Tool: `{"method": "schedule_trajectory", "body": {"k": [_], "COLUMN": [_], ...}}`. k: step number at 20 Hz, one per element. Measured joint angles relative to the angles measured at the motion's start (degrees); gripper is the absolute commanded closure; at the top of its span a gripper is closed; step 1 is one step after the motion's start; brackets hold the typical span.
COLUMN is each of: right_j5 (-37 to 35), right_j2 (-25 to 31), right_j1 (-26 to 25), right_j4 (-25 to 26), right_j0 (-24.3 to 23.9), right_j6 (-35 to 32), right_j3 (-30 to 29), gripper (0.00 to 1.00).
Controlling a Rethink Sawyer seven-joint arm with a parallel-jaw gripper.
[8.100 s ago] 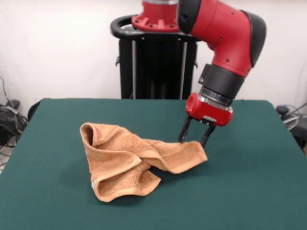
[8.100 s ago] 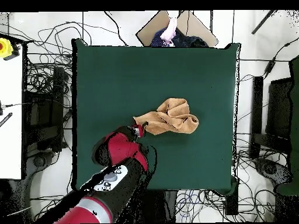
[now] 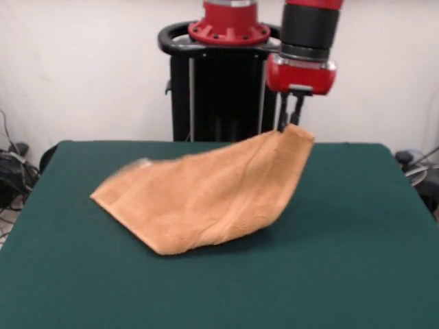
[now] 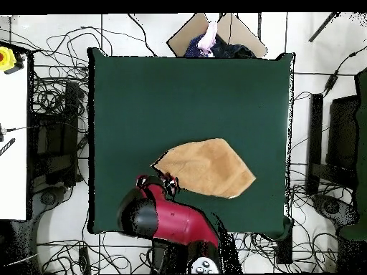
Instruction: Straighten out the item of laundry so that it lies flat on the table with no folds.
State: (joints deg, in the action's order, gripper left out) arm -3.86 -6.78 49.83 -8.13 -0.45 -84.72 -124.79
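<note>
While the left side of the front view is mostly just bare table [image 3: 62,274] with some cables on the floor past its edge, things get interesting toward the middle: the towel [image 3: 206,199] is spread out as a wide tan-orange sheet, with its left corner and lower edge down on the green top and the rest slanting upward to the right. It looks mostly opened out, no bunched-up lump, just a faint woven band running near the lower right edge and a bit of blur along the upper left edge. Further right, the top corner of the towel is held up off the table by the gripper [image 3: 289,127], whose two thin black fingers [image 3: 282,116] sit close together, pinched on that corner. Above that is the red wrist and black forearm segment hanging nearly straight down just right of the black pedestal [image 3: 219,82]. Right of the gripper the table is plain green all the way to the edge. From overhead, same deal reading left to right: green table [image 4: 122,93], then the gripper [image 4: 169,185] at the towel's left corner with the big red arm below it, then the towel [image 4: 208,168] fanned out to the right as a rough pentagon, sitting below the table's centre, toward the robot's side.
</note>
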Motion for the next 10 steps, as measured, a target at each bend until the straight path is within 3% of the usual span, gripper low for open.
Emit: {"method": "schedule_trajectory", "body": {"k": [6,10], "right_j5": [3.56,6.25], "right_j2": [-1.46,-0.85], "right_j1": [-2.33,-3.43], "right_j4": [-3.10,-4.75], "right_j0": [7.81,10.54], "right_j6": [-6.63,-10.53], "right_j3": [-3.89,-6.35], "gripper": [1.00,1.00]}}
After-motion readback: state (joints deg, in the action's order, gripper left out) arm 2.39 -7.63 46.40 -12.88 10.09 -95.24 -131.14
